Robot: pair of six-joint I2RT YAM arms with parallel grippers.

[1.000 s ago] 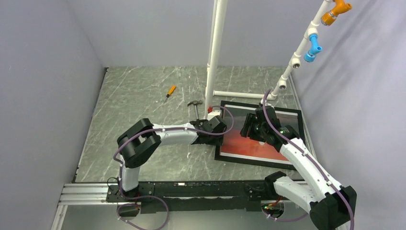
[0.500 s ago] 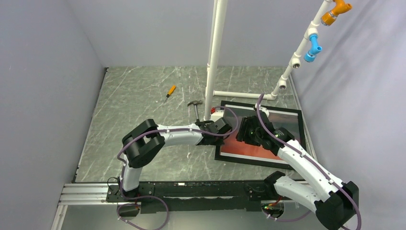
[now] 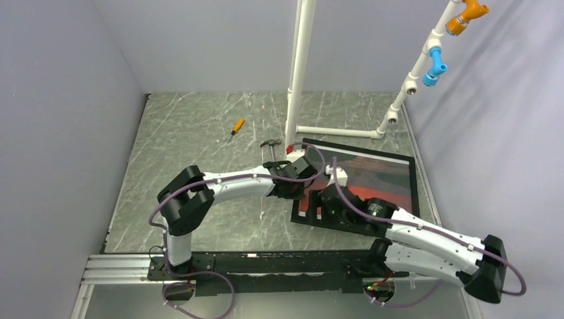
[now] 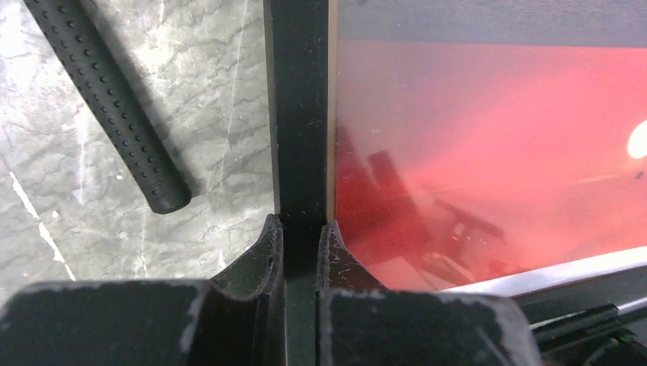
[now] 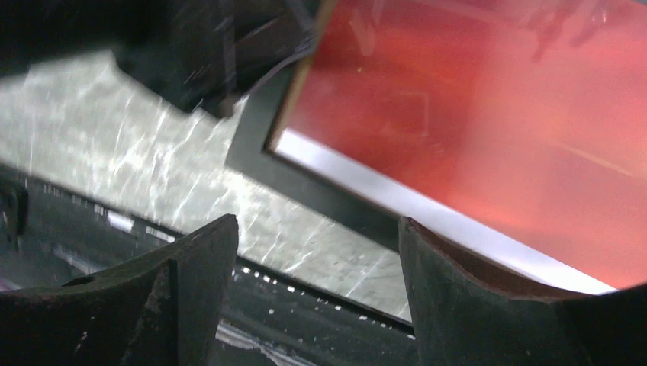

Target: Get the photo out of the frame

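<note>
The black frame (image 3: pixel 414 179) lies right of centre with the sunset photo (image 3: pixel 372 176) in it, picture side up. My left gripper (image 3: pixel 298 188) is shut on the frame's left border (image 4: pixel 299 137). One finger is on the outer side and the other rests on the red photo (image 4: pixel 488 152). My right gripper (image 3: pixel 324 199) is open and empty, low over the frame's near-left corner (image 5: pixel 259 152). The photo (image 5: pixel 473 114) with its white lower margin runs past the right gripper's right finger (image 5: pixel 458 282).
A black-handled hammer (image 3: pixel 270 147) lies just left of the frame, and its handle (image 4: pixel 107 99) shows beside the left gripper. An orange screwdriver (image 3: pixel 237 126) lies farther back left. White pipes (image 3: pixel 299 73) stand behind the frame. A metal rail (image 3: pixel 266 262) runs along the near edge.
My right arm has swung from over the middle of the photo down to the frame's near-left corner. The left gripper has stayed on the left border, and the frame has shifted slightly.
</note>
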